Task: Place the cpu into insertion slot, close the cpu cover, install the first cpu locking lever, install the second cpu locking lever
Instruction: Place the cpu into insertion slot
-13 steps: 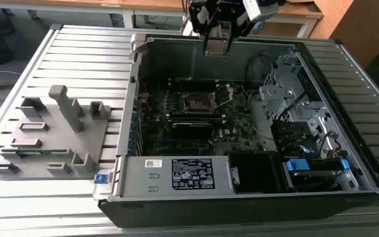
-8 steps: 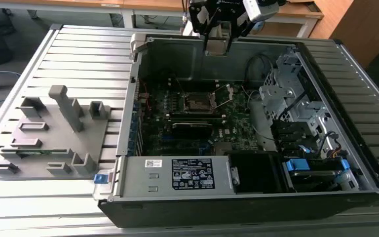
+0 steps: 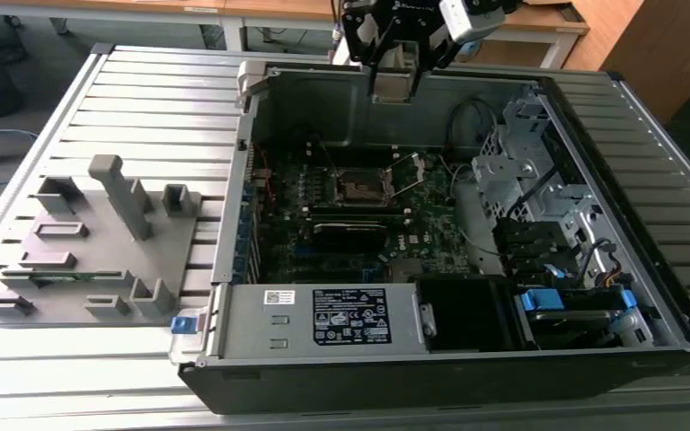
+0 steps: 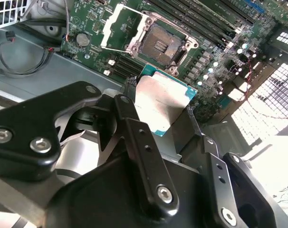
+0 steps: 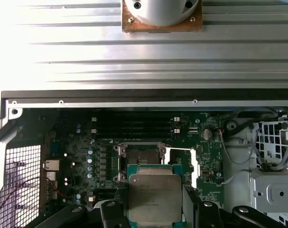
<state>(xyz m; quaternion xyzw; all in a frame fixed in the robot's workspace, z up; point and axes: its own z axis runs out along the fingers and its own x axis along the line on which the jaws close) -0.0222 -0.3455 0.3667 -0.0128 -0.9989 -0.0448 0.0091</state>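
My gripper [image 3: 393, 83] hangs above the far wall of the open computer case, shut on the cpu [image 4: 159, 100]. The cpu is a flat square chip with a dull silver top and a green edge, clamped between the two black fingers [image 4: 140, 142]. In the first wrist view the cpu [image 5: 154, 197] covers the near part of the insertion slot [image 5: 138, 155]. The slot is a square black socket on the motherboard [image 3: 358, 187], bare and dark inside [image 4: 160, 43]. The cpu cover [image 4: 119, 27], a silver frame plate, stands flipped open beside the socket [image 5: 182, 162].
The case [image 3: 441, 359] lies open on a slatted metal table [image 3: 154, 108]. A power supply box [image 3: 321, 316] and drive bays [image 3: 537, 197] crowd the near and right sides. Cables [image 4: 20, 52] run along the case wall. A grey fixture block [image 3: 93, 242] sits at the exterior view's left.
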